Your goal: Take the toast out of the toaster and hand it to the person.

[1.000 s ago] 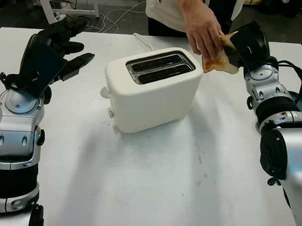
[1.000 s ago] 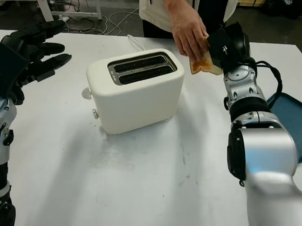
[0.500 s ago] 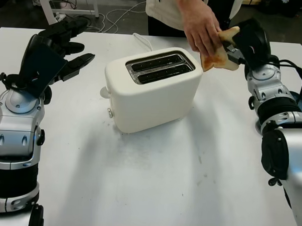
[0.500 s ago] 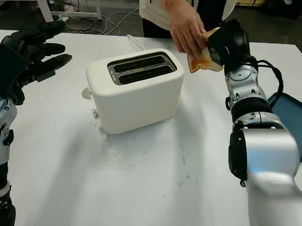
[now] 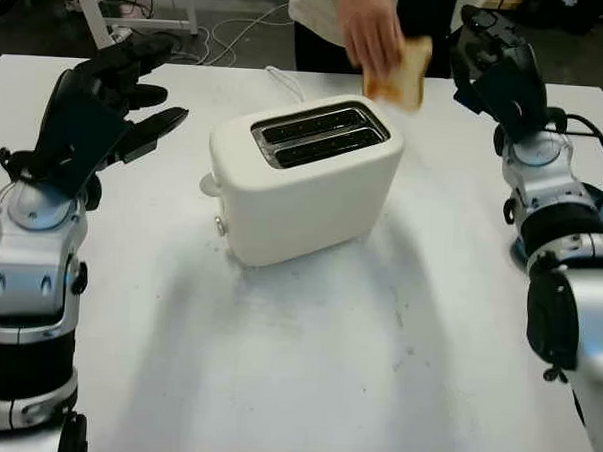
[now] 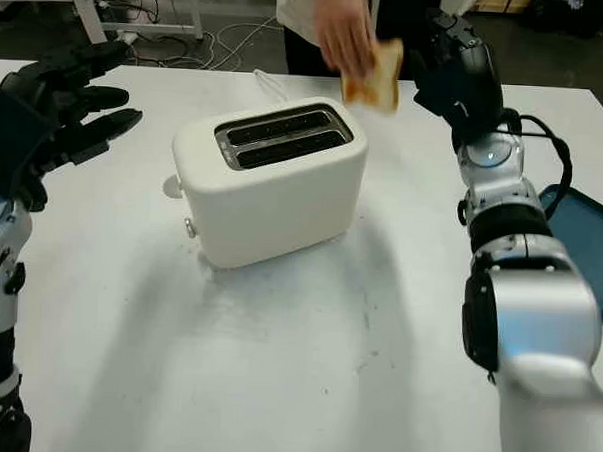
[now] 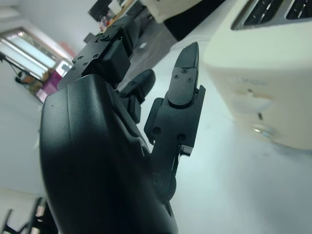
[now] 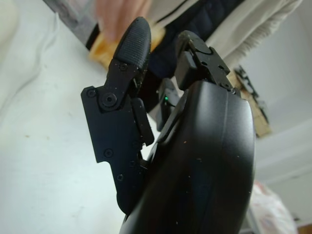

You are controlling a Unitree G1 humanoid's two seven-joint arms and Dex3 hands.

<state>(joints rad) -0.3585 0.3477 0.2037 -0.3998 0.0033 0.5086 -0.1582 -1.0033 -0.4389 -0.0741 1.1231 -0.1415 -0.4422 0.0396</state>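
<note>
The slice of toast (image 5: 399, 74) is in the person's hand (image 5: 364, 27), held above the far right corner of the cream toaster (image 5: 304, 176). The toaster's two slots (image 5: 321, 133) hold nothing. My right hand (image 5: 492, 56) is open, raised at the far right of the table, a little right of the toast and apart from it. My left hand (image 5: 115, 88) is open, held up to the left of the toaster. In the right wrist view the toast (image 8: 108, 45) shows behind my fingers (image 8: 126, 83).
The person (image 5: 336, 17) stands at the table's far edge behind the toaster. A blue tray (image 6: 585, 244) lies at the right edge. A white cable (image 5: 284, 80) runs from the toaster's back. The white table (image 5: 306, 356) stretches bare in front.
My right hand has let go of the toast and opened, pulling up and to the right. The person's hand has carried the toast up and left, over the toaster's corner.
</note>
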